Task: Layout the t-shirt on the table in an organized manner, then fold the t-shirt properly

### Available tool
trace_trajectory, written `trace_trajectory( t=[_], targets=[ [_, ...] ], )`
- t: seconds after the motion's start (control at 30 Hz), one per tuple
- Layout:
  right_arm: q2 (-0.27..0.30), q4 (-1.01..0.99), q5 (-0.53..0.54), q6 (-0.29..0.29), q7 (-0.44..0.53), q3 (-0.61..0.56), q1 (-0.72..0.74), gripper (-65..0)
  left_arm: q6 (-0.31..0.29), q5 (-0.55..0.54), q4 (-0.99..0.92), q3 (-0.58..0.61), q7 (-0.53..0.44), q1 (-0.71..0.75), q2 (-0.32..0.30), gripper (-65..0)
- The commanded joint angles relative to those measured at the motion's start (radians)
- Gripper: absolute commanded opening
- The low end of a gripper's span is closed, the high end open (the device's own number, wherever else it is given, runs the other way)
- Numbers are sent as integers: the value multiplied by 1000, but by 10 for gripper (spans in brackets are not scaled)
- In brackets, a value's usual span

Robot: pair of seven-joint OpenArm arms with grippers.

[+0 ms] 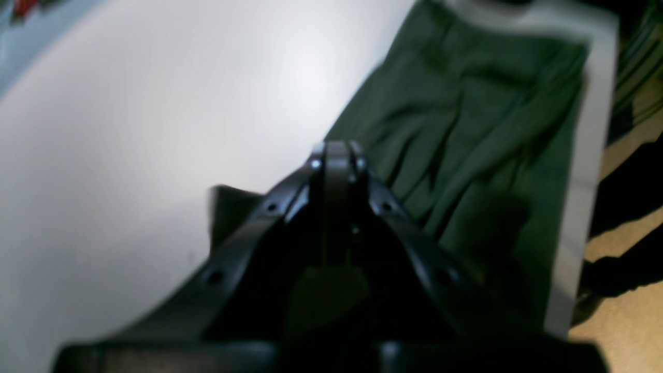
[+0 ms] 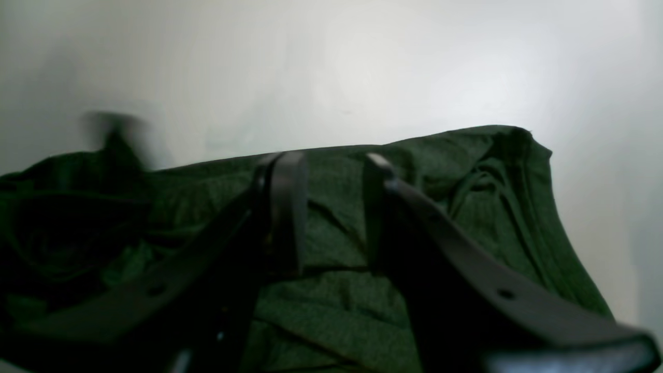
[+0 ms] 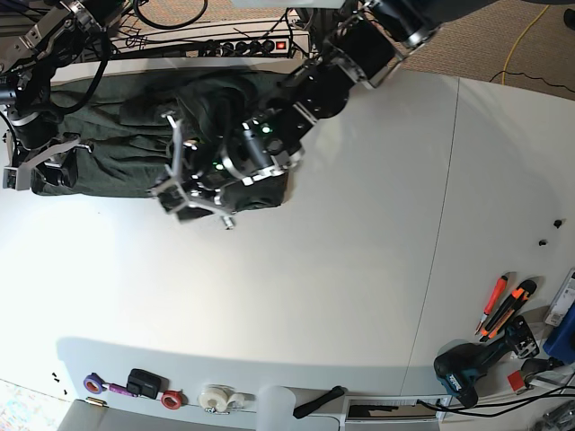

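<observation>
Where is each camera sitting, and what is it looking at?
Left wrist: sits on the left arm, looks past the shut left gripper at the t-shirt and the table.
Right wrist: sits on the right arm, looks between the right gripper fingers at green cloth.
Base: looks down from above; shows both arms and some tools.
All three share the t-shirt and table.

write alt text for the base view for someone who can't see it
Seen from above, a dark green t-shirt lies bunched along the far left of a wide white table, with both robot arms over it. The left gripper, shut, sits at the shirt's near edge. Tools and tape rolls line the table's near edge.
</observation>
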Motion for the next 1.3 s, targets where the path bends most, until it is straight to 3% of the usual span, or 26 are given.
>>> trace_trajectory(
  t=[0.0, 0.07, 0.1, 0.2, 0.3, 0.4, 0.5, 0.6, 0.67, 0.73, 0.9, 1.03, 1.17, 1.27],
  targets=[
    [17, 17, 17, -5, 21, 2, 6, -459, -5, 8, 16, -1, -26, -25, 25, -572],
    [17, 17, 17, -5, 22, 2, 6, -459, -8, 0, 16, 6, -31, -42, 25, -416],
    [17, 17, 17, -5, 22, 2, 6, -459, -2, 0, 16, 5, -24, -49, 25, -379],
    [18, 17, 16, -5, 24, 2, 6, -459, 37, 11, 16, 4, 2, -58, 25, -375],
    [18, 17, -3, -5, 52, 2, 6, -459, 36, 19, 16, 5, 32, -65, 16, -375],
    [32, 17, -151, -5, 156, 3, 6, -459, 34, 19, 16, 5, 56, -64, -16, -375],
    [88, 17, -303, -50, 246, 3, 6, -459, 34, 20, 16, 5, 83, -64, -58, -375],
    [172, 8, -374, -87, 263, 3, 6, -458, 58, 34, 16, 5, 82, -65, -100, -375],
    [233, -37, -375, -88, 263, 3, 6, -388, 79, 55, 16, 5, 84, -64, -124, -375],
    [300, -122, -333, -88, 264, 3, 6, -322, 80, 61, 16, 5, 83, -64, -154, -375],
    [480, -478, -189, -75, 296, 19, 39, -316, 90, 60, 16, 5, 82, -57, -217, -375],
    [625, -848, 54, 66, 250, 30, 135, -296, 105, 61, 16, 5, 82, -51, -235, -375],
    [748, -1199, 252, 70, 159, 29, 253, -278, 101, 61, 16, 5, 82, -46, -235, -375],
    [798, -1389, 294, 70, 132, 29, 301, -278, 101, 61, 16, 5, 81, -47, -234, -375]
  ],
)
